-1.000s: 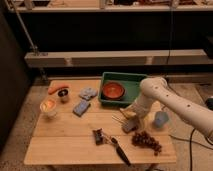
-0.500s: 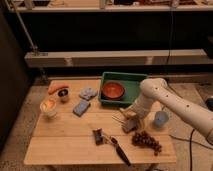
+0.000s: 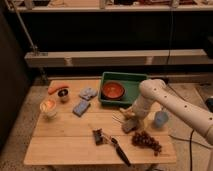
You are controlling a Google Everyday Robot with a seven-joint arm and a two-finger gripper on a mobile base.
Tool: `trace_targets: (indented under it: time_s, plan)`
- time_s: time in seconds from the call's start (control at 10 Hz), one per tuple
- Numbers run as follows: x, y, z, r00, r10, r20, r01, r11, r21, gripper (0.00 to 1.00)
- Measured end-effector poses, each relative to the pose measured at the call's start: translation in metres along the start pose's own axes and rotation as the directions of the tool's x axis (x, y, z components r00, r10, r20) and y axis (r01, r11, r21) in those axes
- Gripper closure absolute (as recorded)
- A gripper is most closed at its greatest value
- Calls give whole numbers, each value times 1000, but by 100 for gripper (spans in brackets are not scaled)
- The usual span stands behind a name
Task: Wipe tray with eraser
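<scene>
Compared with the frame one second earlier, the gripper (image 3: 131,116) sits slightly lower, directly over the eraser (image 3: 128,126) on the wooden table (image 3: 65,135); all other items are in the same places. The eraser lies in front of the tray (image 3: 133,82), outside it, between the tray and the grapes (image 3: 146,140). The tray holds a red bowl (image 3: 113,90). The arm covers the tray's right front corner. The gripper is spread, but whether it is touching the eraser cannot be told, because it merges with the eraser's top. The pale item just left of the gripper cannot be identified.
</scene>
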Motion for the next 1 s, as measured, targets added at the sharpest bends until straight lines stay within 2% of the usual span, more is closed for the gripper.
trace_targets:
  time_s: [0.2, 0.3, 0.5, 0.7, 0.8, 1.0]
  plan:
    - [0, 1, 3, 1000, -3, 1, 3, 1000, -2, 42]
    - [0, 3, 5, 1000, -12, 4, 12, 1000, -7, 57]
    - [0, 3, 7, 1000, -17, 3, 17, 1000, -3, 72]
    - [-2, 2, 5, 1000, -28, 0, 28, 1000, -2, 94]
    - [-3, 2, 4, 999, -33, 0, 33, 999, -2, 99]
    - [-5, 1, 2, 999, -40, -7, 40, 999, -1, 100]
